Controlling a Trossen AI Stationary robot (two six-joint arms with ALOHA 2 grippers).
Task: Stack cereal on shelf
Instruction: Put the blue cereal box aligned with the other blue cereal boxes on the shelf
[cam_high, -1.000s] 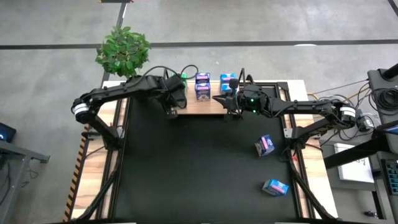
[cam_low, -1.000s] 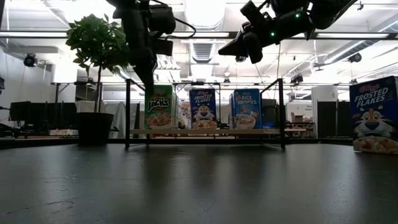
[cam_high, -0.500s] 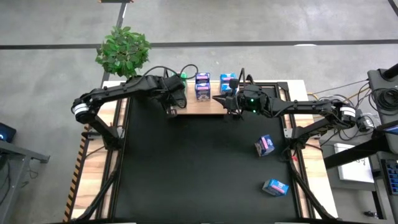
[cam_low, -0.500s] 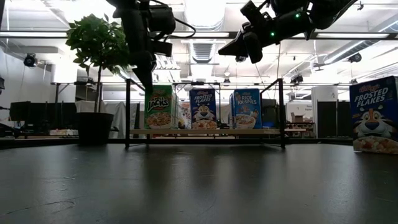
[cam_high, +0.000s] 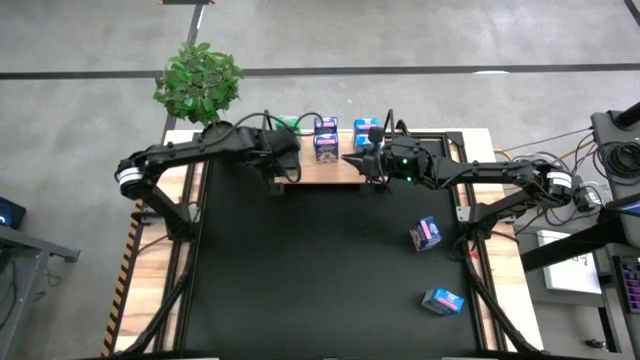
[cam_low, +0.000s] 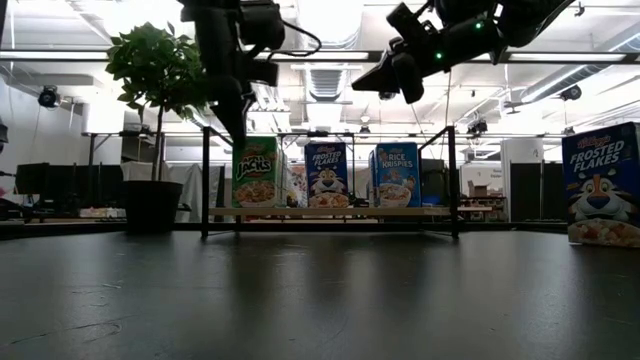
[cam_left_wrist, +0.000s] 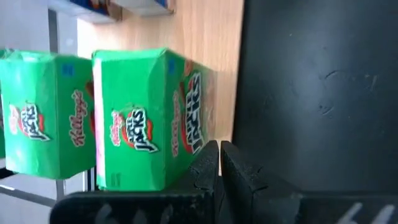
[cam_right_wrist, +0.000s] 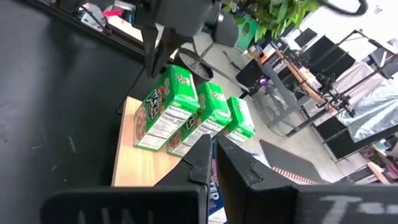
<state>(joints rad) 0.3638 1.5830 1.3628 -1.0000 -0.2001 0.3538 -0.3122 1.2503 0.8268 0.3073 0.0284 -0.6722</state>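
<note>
The shelf (cam_high: 335, 170) is a light wood board between black uprights (cam_low: 205, 180) at the table's far edge. On it stand green cartons (cam_left_wrist: 149, 118), three in a row (cam_right_wrist: 208, 115), with two blue Frosted Flakes cartons (cam_low: 327, 175) and two Rice Krispies cartons (cam_low: 394, 175) beside them. My left gripper (cam_low: 238, 135) is shut and points down, just in front of the nearest green carton's (cam_low: 257, 172) upper front corner. My right gripper (cam_high: 350, 158) is shut and hovers high above the shelf's middle, pointing toward the left arm. Two blue-purple cartons (cam_high: 425, 233) (cam_high: 443, 300) lie on the table.
A potted plant (cam_high: 198, 80) stands beyond the shelf's left end. A Frosted Flakes carton (cam_low: 600, 185) shows large at the low view's right edge. The black table top (cam_high: 300, 270) is bare in its left and middle parts. Cables trail over both arms.
My left gripper has barely moved. Its fingers stay shut. The cartons have not moved.
</note>
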